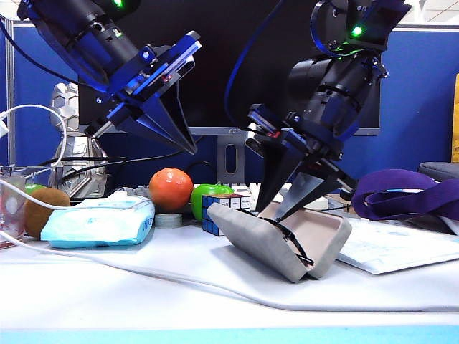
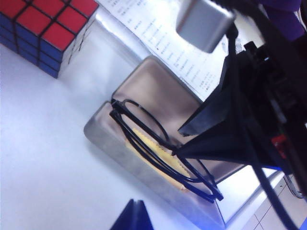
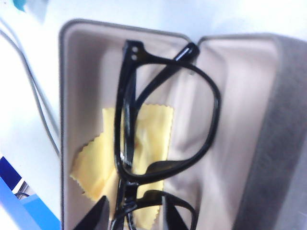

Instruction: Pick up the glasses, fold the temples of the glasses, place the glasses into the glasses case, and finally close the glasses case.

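Glasses (image 3: 163,139): folded, standing on edge inside the open case (image 1: 287,240), directly beneath the right gripper (image 1: 287,208), whose two fingers reach down into the case and stand parted around the frame near its middle; in the right wrist view a lens rim runs between the two dark fingertips, so the jaws read as still apart rather than clamped on the glasses. Long axis of glasses: parallel to that of the case, lying across the line of the fingers. Temples (image 2: 158,160): tucked behind the front, resting over a yellow cloth (image 3: 120,158) on the case floor. Lid: open, hinged along the long side, grey shell toward the camera in the exterior view. Left gripper (image 1: 183,140): raised well above the table (image 1: 143,287), off to the side of the case, holding nothing; its fingers are shut together. Right arm is nearer. Surface: smooth white table. Room: cube (image 1: 215,211) just behind the case, papers (image 1: 401,247) beside it, a white cable (image 1: 143,269) crossing in front; tissue pack (image 1: 100,222) and fruit lie close together.
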{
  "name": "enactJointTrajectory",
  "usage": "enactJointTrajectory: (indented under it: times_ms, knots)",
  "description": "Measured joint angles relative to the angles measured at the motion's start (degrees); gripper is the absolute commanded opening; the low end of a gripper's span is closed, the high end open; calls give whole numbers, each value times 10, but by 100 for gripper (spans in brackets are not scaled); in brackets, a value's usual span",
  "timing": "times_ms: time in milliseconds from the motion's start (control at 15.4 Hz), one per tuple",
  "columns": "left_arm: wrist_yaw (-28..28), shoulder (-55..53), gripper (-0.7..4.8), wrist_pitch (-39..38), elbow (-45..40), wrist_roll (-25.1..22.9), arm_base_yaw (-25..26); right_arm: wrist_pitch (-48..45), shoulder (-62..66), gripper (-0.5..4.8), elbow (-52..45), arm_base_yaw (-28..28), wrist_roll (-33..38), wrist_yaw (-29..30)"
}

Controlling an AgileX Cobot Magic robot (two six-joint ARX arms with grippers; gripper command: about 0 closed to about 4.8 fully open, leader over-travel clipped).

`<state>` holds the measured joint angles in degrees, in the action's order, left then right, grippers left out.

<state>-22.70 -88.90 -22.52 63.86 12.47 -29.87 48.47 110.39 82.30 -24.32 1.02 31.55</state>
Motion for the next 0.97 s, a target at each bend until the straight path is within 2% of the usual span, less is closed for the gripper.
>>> enactJointTrajectory:
  times_ms: [325, 390, 455, 585, 975]
  knots:
    - [0, 0, -5, 3, 0, 0, 0, -3, 12, 143, 0, -14, 0, 0]
    - [0, 0, -6, 5, 0, 0, 0, -7, 17, 111, 0, -16, 0, 0]
    - [0, 0, -6, 4, 0, 0, 0, -7, 21, 48, 0, -19, 0, -1]
    - [0, 0, -5, 4, 0, 0, 0, -10, 20, 0, 3, -19, 0, 0]
    - [0, 0, -5, 5, 0, 0, 0, -12, 16, 0, 6, -16, -1, 11]
